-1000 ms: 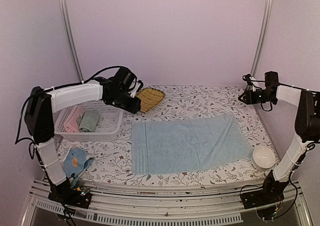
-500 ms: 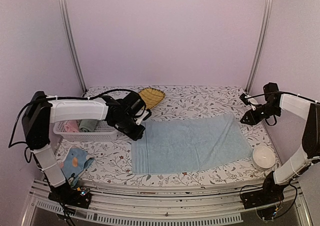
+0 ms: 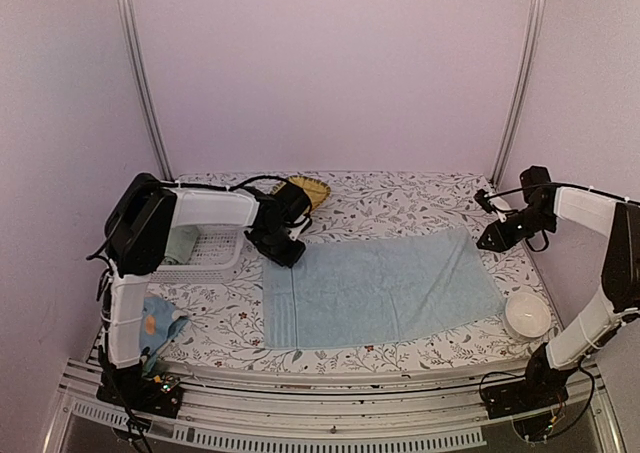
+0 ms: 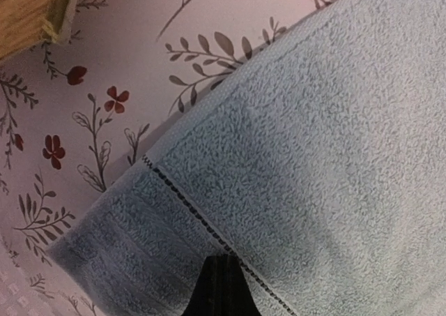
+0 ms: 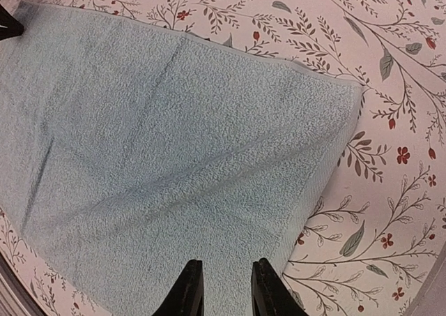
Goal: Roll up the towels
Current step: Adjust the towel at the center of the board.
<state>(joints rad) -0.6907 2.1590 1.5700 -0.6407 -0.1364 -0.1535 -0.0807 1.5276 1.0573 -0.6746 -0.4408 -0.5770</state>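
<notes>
The printed towel (image 3: 155, 323) lies crumpled at lower left. The plain towel (image 3: 385, 288) lies flat mid-frame. The left pincer (image 3: 288, 256), jaws together, touches its upper-left corner; the right pincer (image 3: 492, 241), partly parted and empty, hovers at its upper-right corner.

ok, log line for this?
left gripper shut at far-left corner of plain light-blue terry towel | right gripper open over its right edge

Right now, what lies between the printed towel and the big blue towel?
Nothing. In the top view, only bare floral table cover separates the printed towel from the big towel.
</notes>
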